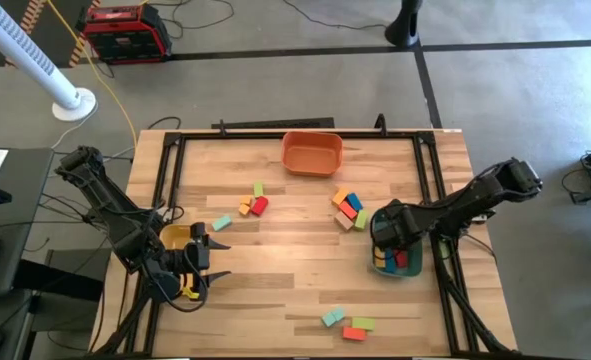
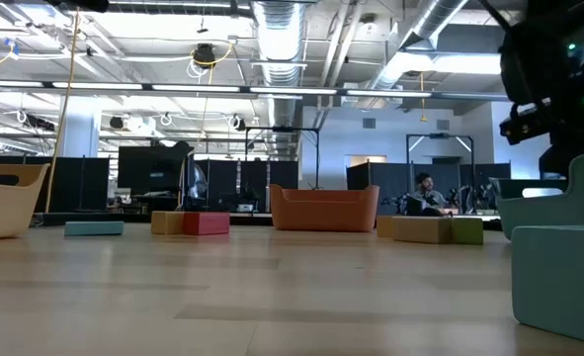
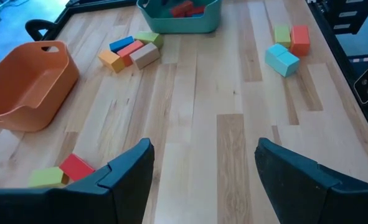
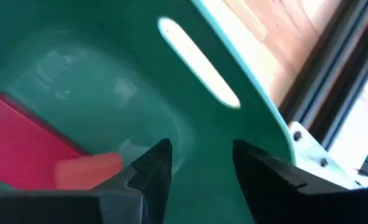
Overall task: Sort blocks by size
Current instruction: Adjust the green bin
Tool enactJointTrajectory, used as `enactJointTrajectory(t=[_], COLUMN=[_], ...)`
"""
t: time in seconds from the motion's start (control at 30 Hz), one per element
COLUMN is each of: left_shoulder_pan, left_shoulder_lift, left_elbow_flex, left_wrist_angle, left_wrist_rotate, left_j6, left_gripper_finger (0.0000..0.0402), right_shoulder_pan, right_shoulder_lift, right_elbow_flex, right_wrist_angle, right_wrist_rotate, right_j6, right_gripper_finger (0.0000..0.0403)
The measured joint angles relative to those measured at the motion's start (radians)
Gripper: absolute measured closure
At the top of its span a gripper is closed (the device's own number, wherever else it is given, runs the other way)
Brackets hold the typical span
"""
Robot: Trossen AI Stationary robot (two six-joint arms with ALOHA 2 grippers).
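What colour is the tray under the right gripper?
Green, teal-toned tray, clearest in the right wrist view; right gripper hangs inside it.

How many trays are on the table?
3: an orange tray at the far edge, a yellow tray by the left arm, and a green tray under the right arm. None seems hidden.

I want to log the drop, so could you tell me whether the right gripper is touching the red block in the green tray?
Apart: the right wrist view shows the right gripper empty, its fingers clear of the red block in the green tray.
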Motion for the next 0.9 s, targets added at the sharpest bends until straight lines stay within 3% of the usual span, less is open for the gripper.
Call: enactJointTrajectory(t=[0.33, 0.9], left_shoulder_pan=[0.000, 0.000], left_shoulder_lift=[0.000, 0.000], left_elbow_flex=[0.000, 0.000], left_wrist_angle=[0.000, 0.000], left_wrist_rotate=[0.000, 0.000], left_j6=[0.008, 0.006], left_gripper_finger=[0.0134, 0.0134], right_shoulder_pan=[-0.099, -0.251], right_shoulder_lift=[0.000, 0.000], right_elbow_flex=[-0.001, 0.000], right_wrist_angle=[0.004, -0.017], right_wrist_rotate=[0.019, 0.026], right_j6=[-0.024, -0.056], right_gripper_finger=[0.0200, 0.0245])
